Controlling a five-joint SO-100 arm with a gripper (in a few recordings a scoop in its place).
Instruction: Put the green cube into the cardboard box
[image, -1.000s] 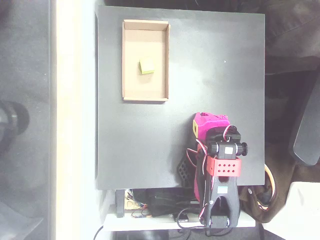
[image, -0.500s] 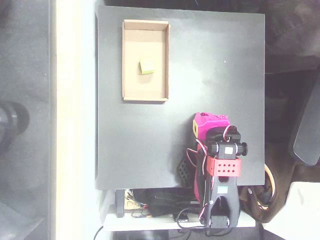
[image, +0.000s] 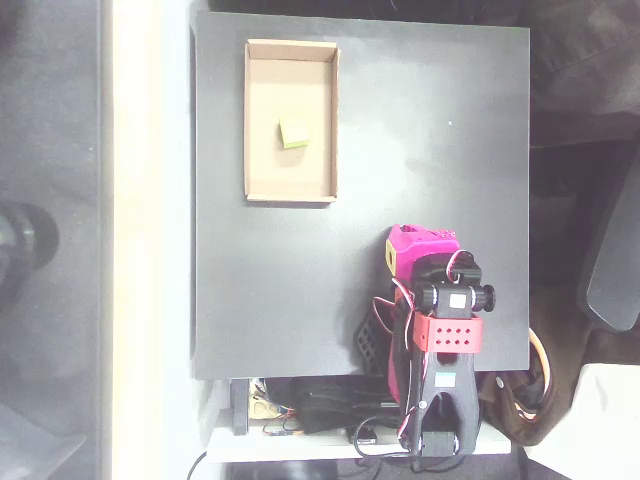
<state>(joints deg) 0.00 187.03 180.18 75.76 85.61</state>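
Starting at the left of the overhead view, you have the shallow tan cardboard box (image: 291, 121) lying flat on the matte black desk (image: 420, 130), its low walls intact and its long side running up the picture. The small lime yellow-green cube (image: 294, 134) already sits on the box's pale brown floor, near the middle and a touch toward the right wall, turned slightly askew, touching no wall. By that, the task looks done.

If you had to take the cube again, expect it to be light and probably stiff, with plain flat faces; whether it is foam or plastic you cannot tell from here. Pinch it across two opposite side faces, squared to its tilt, and come straight down so the box walls stay out of your way. The box itself is likely light enough to slide if nudged.

Further right and lower, the magenta hand (image: 410, 250) is folded back over the arm's base, well apart from the box, with nothing seen in it; how far it is open you cannot tell
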